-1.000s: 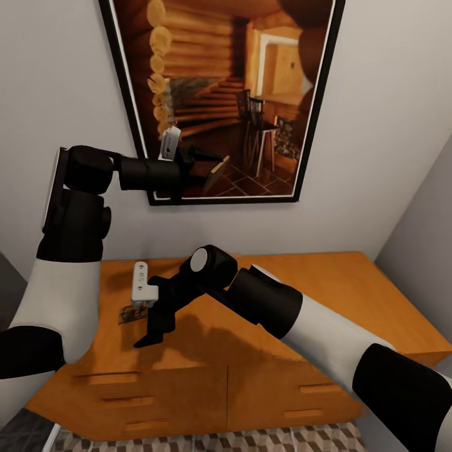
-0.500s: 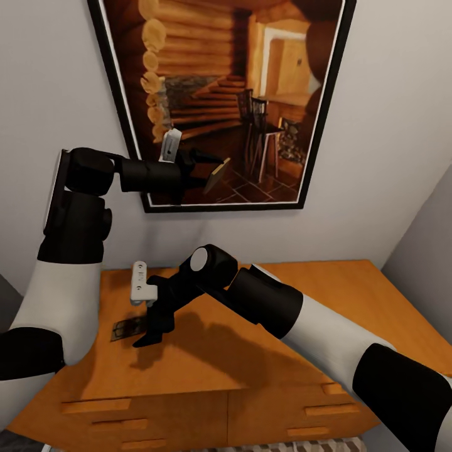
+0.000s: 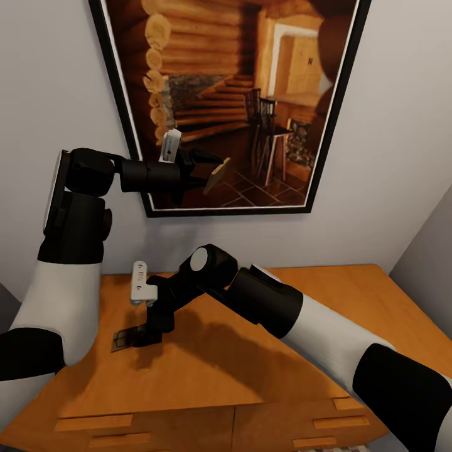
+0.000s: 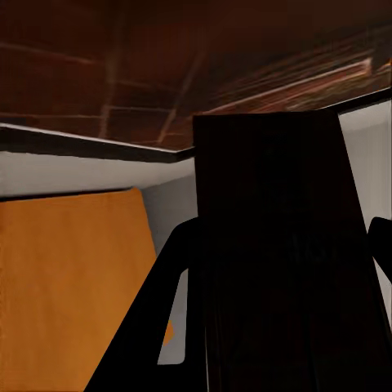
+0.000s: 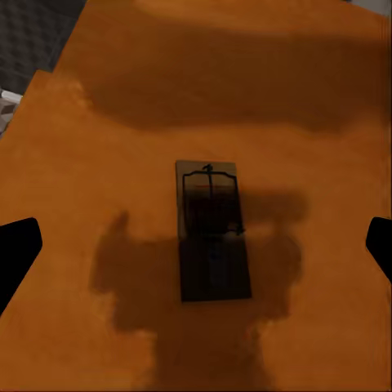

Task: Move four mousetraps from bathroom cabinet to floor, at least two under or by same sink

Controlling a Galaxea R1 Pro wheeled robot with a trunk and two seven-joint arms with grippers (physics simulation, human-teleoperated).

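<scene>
Right gripper (image 3: 145,336): hovering lower left of the head view, over the cabinet (image 3: 263,370) top; fingers spread wide, tips sitting at the far left and right edges of the right wrist view, nothing between them but air.

Mousetrap (image 5: 211,230): lying flat on the orange top, centre of the right wrist view, lengthwise between the tips; in the head view, half hidden behind the fingers at lower left.

Left gripper (image 3: 204,171): raised at centre left before the framed picture (image 3: 232,94), pinching a second mousetrap (image 3: 218,174), a thin tan slab.

Risks, judged: closing too high and skating over so thin a piece; nudging it toward the near left edge; slackening the left pinch and dropping the held trap.

Views: right wrist revealing the wire parts and alignment; left wrist showing a dark slab (image 4: 278,245) close between its fingers.
</scene>
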